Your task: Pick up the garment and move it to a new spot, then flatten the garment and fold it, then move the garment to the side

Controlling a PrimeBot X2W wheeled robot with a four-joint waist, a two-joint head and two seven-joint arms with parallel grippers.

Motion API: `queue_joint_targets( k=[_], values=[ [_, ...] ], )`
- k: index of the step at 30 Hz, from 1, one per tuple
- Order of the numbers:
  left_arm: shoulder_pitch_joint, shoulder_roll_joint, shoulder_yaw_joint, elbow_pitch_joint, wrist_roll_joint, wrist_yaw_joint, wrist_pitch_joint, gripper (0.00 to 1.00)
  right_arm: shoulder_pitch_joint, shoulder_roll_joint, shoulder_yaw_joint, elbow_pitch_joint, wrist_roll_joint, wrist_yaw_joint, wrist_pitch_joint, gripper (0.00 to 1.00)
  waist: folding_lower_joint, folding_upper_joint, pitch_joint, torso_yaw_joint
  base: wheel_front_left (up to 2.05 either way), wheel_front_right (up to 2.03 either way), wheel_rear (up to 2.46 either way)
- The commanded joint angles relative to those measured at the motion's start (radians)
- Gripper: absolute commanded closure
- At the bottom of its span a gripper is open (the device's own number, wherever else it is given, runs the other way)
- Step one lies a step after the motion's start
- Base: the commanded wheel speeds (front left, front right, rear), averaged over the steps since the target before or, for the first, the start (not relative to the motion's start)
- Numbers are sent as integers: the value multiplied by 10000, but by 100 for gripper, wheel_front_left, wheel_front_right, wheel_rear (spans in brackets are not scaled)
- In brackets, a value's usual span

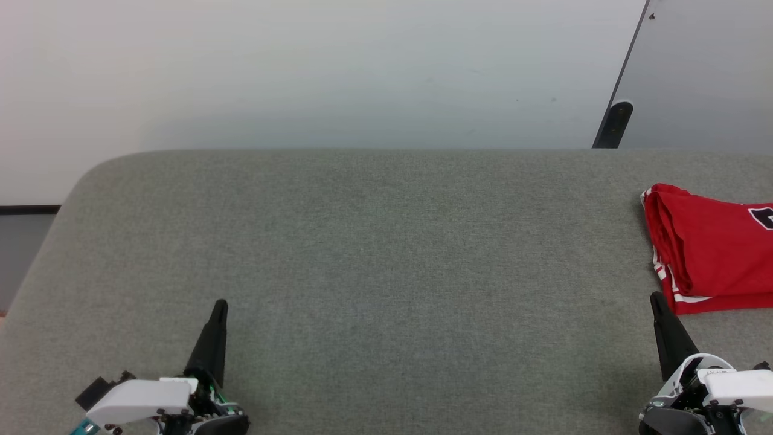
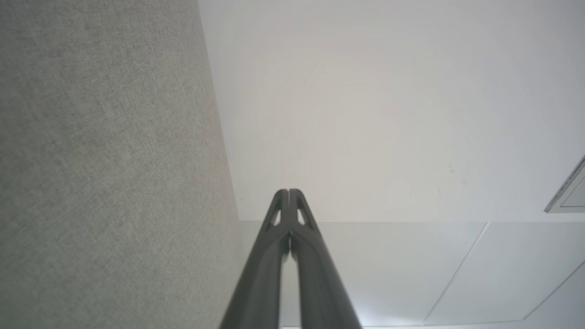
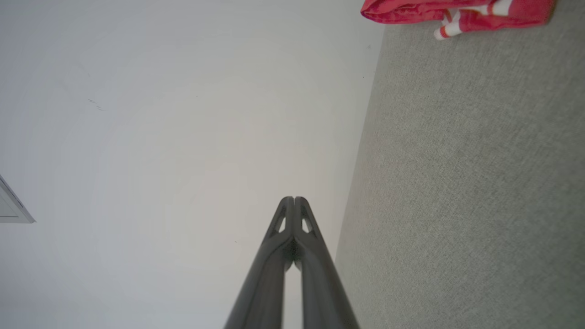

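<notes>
Nearest me, the left gripper point(image 1: 220, 305) sits low on the left over the grey bench point(image 1: 386, 241), its jaws pressed together on nothing. The right gripper point(image 1: 655, 297) matches it at lower right, jaws likewise closed and empty. Just beyond its tip lies the garment point(image 1: 712, 248), red and apparently folded, though the head view's right edge cuts it off. Behind the bench stands a pale wall point(image 1: 302, 72).
</notes>
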Motion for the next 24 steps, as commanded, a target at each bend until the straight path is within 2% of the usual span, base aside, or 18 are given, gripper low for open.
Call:
queue_joint_targets(
  k=[1, 24],
  values=[
    [-92, -11, 19, 4, -34, -32, 14, 100, -30, 23, -6, -24, 38, -10, 3, 100, 0, 0, 0, 0, 0, 0, 0],
    [-92, -11, 19, 3, -35, -33, 13, 100, -30, 23, -6, -24, 39, -10, 3, 100, 0, 0, 0, 0, 0, 0, 0]
  ],
)
